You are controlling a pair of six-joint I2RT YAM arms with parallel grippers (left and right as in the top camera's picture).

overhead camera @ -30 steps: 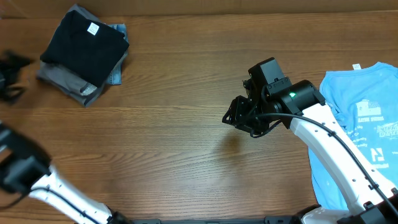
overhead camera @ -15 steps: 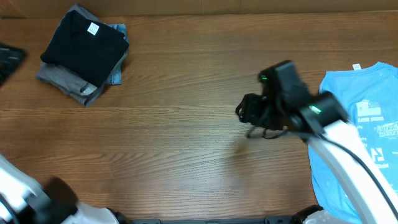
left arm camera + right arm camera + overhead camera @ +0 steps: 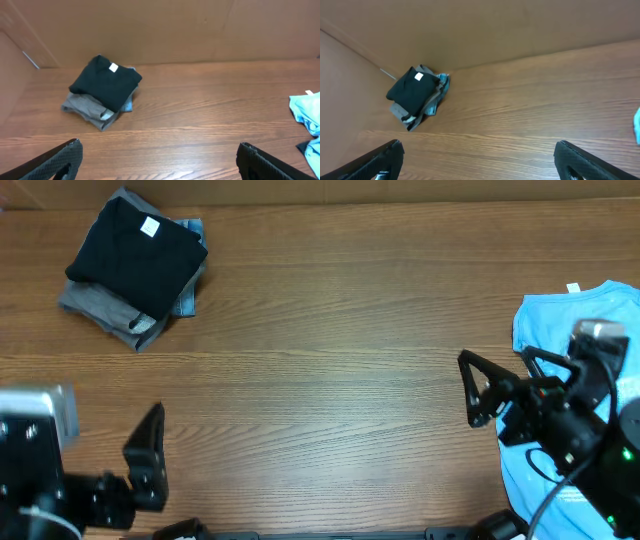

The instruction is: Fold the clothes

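The clothes lie in two places. A folded black T-shirt [image 3: 133, 252] with a white neck label tops a stack at the far left, over a grey piece [image 3: 103, 308] with a blue edge showing. The left wrist view shows that same stack [image 3: 104, 87], and so does the right wrist view [image 3: 414, 90]. A light-blue printed T-shirt [image 3: 590, 345] lies spread flat at the right edge. My right gripper [image 3: 503, 383] is open and empty beside that shirt's left side. My left gripper [image 3: 159, 152] is open over bare wood at the near left, with one finger [image 3: 150, 445] visible from overhead.
The wooden table [image 3: 320, 350] stretches between the stack and the light-blue shirt. A brown cardboard wall [image 3: 165, 30] runs along the table's far side and left end.
My right arm rose and moved from the table's middle to the right, and its jaws opened wide. My left arm rose and drew back to the near left, jaws still open.
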